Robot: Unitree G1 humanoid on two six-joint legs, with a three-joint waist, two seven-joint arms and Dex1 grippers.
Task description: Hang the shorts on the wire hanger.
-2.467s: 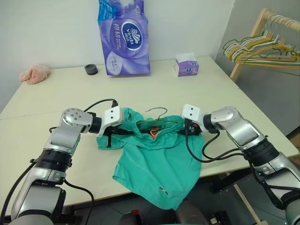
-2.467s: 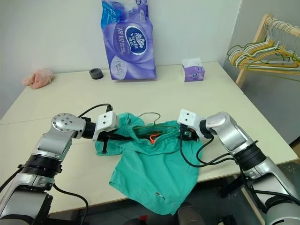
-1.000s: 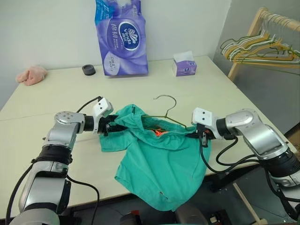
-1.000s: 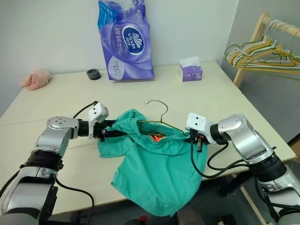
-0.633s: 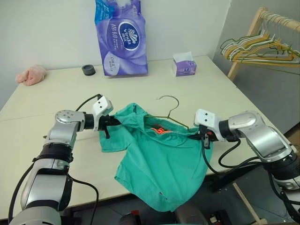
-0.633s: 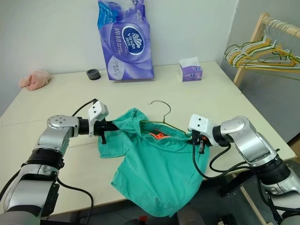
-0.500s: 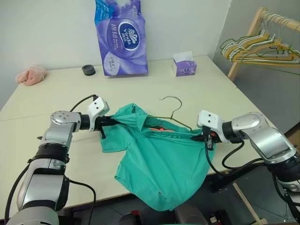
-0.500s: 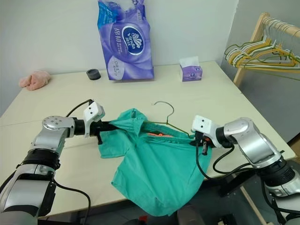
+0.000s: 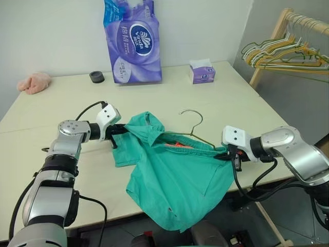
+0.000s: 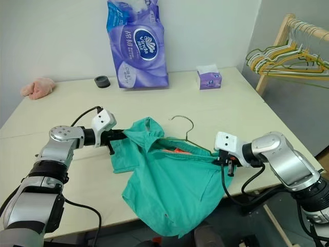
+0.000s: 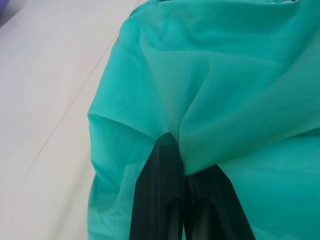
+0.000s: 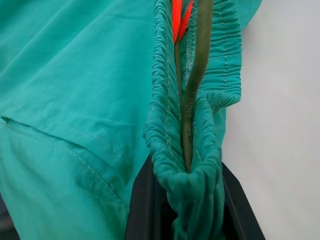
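Both arms have spread, stretching the shorts [image 9: 177, 175] over the wire hanger [image 9: 193, 131] – left fingers [image 11: 170, 165] pinch fabric, right fingers [image 12: 145, 200] clamp waistband and wire – pull evenly

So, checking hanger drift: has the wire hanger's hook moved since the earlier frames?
Yes. The wire hanger hook has shifted rightward, now sitting closer to the tissue box but still left of it.
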